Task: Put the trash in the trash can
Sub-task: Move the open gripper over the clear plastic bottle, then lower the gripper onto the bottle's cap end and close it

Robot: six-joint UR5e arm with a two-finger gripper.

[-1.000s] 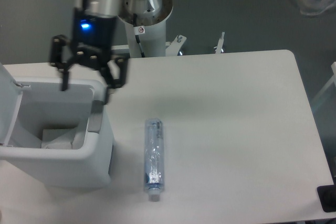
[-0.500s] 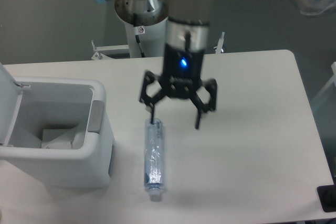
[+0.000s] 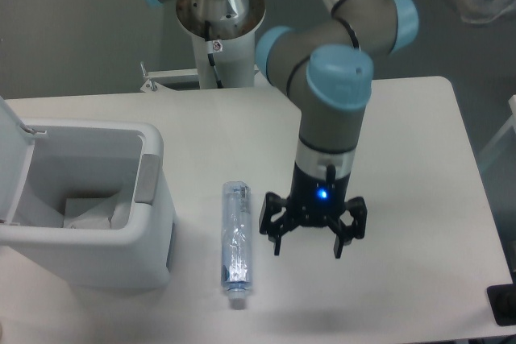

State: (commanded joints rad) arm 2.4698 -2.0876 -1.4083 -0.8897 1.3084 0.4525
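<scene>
A slim clear bluish bottle [image 3: 236,240] lies lengthwise on the white table, its white cap toward the front edge. My gripper [image 3: 308,248] hangs open well above the table to its right, fingers pointing down, holding nothing and not touching the bottle. The trash can [image 3: 153,223], a white boxy bin with its lid swung open at the left, stands at the table's left side. A crumpled white wrapper [image 3: 90,215] lies inside it. A grey tab [image 3: 146,178] sits on the bin's right rim.
The arm's white base column [image 3: 219,30] rises behind the table's far edge. The table [image 3: 411,159] has a rounded corner at the far right. A dark object [image 3: 504,304] sits off the front right corner.
The gripper moved from above the bin's rim across to the right, then forward and down, ending well above the table to the bottle's right. The bottle and wrapper have not moved.
</scene>
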